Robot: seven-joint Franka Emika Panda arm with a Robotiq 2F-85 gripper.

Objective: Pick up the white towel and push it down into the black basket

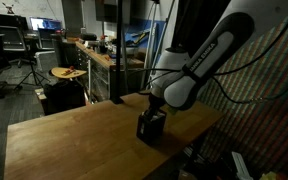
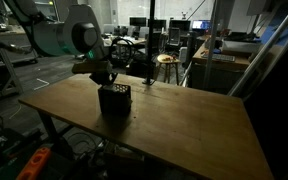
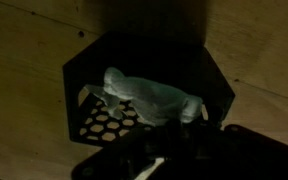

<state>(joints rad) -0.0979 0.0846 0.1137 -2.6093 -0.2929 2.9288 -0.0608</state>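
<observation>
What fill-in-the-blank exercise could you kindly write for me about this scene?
1. The black basket stands on a ____ table.
2. In the wrist view, a ____ towel lies inside the basket.
3. The gripper hangs directly ____ the basket.
Missing words: wooden; white; above.

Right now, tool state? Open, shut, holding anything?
Tool: shut, over the black basket; white towel lies inside, whether pinched cannot be told.
</observation>
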